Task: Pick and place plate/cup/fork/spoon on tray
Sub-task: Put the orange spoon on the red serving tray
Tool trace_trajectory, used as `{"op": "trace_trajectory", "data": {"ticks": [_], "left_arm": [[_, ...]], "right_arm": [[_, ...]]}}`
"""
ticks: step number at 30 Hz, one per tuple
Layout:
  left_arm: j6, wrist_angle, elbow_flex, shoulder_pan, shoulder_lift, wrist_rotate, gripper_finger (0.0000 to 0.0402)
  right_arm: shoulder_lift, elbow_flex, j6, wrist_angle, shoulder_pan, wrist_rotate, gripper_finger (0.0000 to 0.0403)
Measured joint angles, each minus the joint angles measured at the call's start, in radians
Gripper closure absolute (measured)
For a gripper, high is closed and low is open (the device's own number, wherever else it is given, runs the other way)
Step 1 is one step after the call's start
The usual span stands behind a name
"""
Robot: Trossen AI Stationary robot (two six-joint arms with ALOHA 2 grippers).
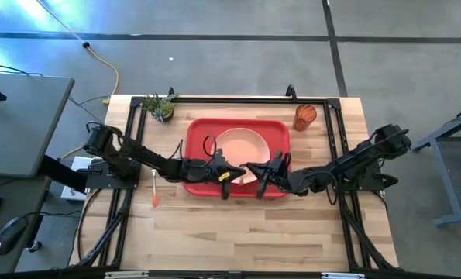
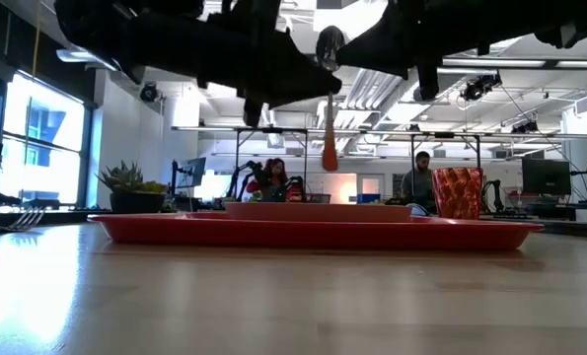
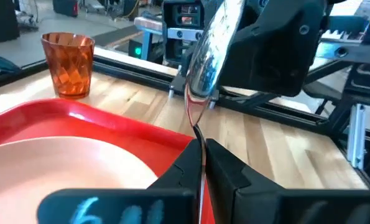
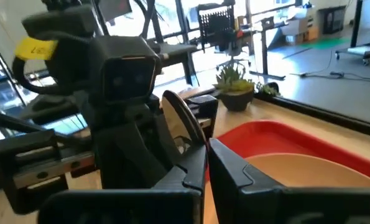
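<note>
Beyond the far edge of the table [image 1: 238, 232] lies an open workshop with desks, screens and a couple of seated people. The red tray [image 1: 199, 128] lies toward that far edge at the middle. The peach plate [image 1: 242, 143] already lies flat near the tray's middle, which leaves bare red floor beside it for the cutlery. Both arms reach in from the side edges and meet tip to tip over the plate's near part. The spoon [image 3: 208, 56] stands upright in the air between them, bowl up and orange handle hanging down clear of the tray. The left gripper [image 3: 201, 163] has its fingers pinched together on the thin neck just under the bowl, probably because the slim neck is easier to clamp than the rounded bowl. The right gripper [image 1: 257, 178] points straight at the spoon from the other side, very close, but I cannot tell whether it also grips it. This looks like a handover or a re-grip before the spoon is laid down. The cup [image 1: 305, 116] stands upright off the tray near the table's far right corner. The fork [image 1: 154, 190] lies on the bare wood by the tray's left side, and both seem yet to be fetched. A small potted plant [image 1: 162, 107] sits near the far left corner.
</note>
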Motion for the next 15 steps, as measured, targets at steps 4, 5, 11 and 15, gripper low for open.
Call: {"op": "trace_trajectory", "data": {"ticks": [4, 5, 11, 15], "left_arm": [[-0.055, -0.242, -0.003, 0.016, -0.079, 0.046, 0.0398], [-0.072, -0.287, -0.002, 0.022, -0.096, 0.053, 0.0398], [-0.113, -0.621, -0.003, 0.048, -0.284, 0.011, 0.0398], [-0.132, -0.76, -0.002, 0.05, -0.396, -0.074, 0.0398]], "right_arm": [[-0.001, 0.001, -0.045, -0.018, 0.03, 0.059, 0.0378], [-0.001, 0.001, -0.044, -0.035, 0.036, 0.084, 0.0372], [-0.001, 0.001, -0.004, -0.102, 0.065, 0.203, 0.0348], [-0.001, 0.0, 0.0, -0.116, 0.073, 0.203, 0.0344]]}}
